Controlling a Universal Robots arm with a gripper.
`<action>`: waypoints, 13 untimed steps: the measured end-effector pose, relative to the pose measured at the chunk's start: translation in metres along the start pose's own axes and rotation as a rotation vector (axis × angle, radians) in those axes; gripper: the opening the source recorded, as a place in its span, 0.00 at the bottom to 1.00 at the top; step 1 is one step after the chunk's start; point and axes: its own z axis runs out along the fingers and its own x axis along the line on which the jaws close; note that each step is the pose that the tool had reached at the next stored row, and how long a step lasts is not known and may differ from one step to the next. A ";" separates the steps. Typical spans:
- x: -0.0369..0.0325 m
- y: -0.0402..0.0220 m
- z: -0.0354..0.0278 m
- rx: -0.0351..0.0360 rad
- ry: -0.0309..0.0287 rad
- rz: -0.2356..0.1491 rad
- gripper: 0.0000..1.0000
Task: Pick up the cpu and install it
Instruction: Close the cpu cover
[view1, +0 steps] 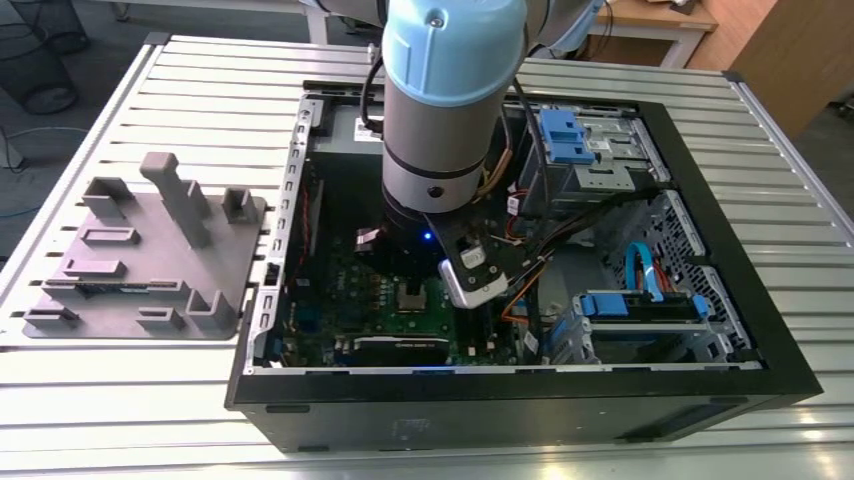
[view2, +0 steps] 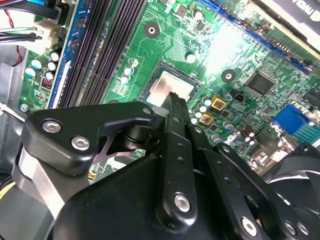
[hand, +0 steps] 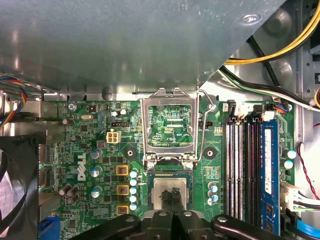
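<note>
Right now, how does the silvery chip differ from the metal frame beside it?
The cpu is a solid silvery plate; the metal frame is an open window with green board showing through. The cpu lies flat on that board; the frame is swung open beside it. The pincer is at the cpu, not the frame. Both are pale metal, roughly square.

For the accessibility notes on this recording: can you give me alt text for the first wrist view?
The gripper hangs over the cpu, which lies in the socket of a green motherboard. The socket's metal frame stands hinged open, and dark memory slots run beside it.
</note>
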 end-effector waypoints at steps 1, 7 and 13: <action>0.0000 0.0000 0.0000 0.0000 0.0000 0.000 0.11; -0.0012 0.0000 -0.0001 0.0001 0.0001 0.000 0.11; -0.0096 0.0009 -0.0001 0.0000 0.0001 0.000 0.11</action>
